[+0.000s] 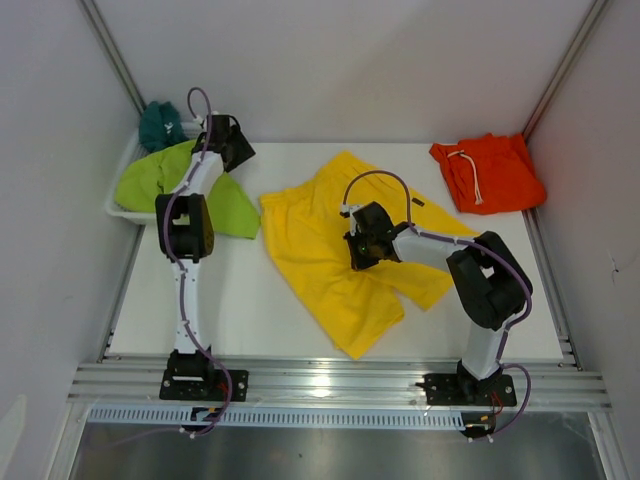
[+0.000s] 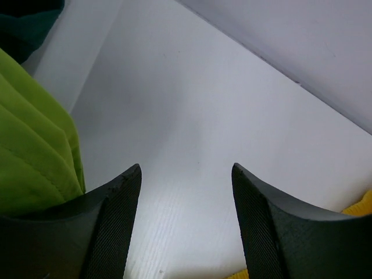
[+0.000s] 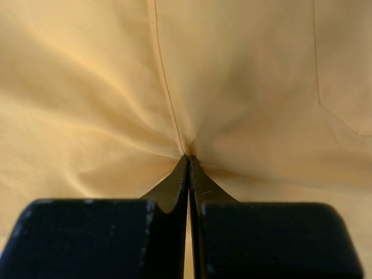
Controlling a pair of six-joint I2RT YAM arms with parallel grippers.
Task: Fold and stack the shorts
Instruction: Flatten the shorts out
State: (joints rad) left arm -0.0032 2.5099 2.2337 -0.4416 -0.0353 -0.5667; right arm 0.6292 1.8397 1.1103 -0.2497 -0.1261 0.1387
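Observation:
The yellow shorts (image 1: pixel 310 240) lie spread out in the middle of the table. My right gripper (image 1: pixel 358 245) rests on their centre. In the right wrist view it (image 3: pixel 189 158) is shut, pinching the yellow fabric (image 3: pixel 116 87), which puckers toward its tips. My left gripper (image 1: pixel 228 140) is at the back left, open over bare table with nothing between its fingers (image 2: pixel 186 168). Beside it lie the lime-green shorts (image 1: pixel 150 180) (image 2: pixel 29 163). The orange shorts (image 1: pixel 490 172) with a white drawstring sit folded at the back right.
A white basket (image 1: pixel 118 205) at the back left edge holds the teal shorts (image 1: pixel 160 125), and the lime-green pair spills over it onto the table. Walls close in behind and at both sides. A metal rail runs along the near edge.

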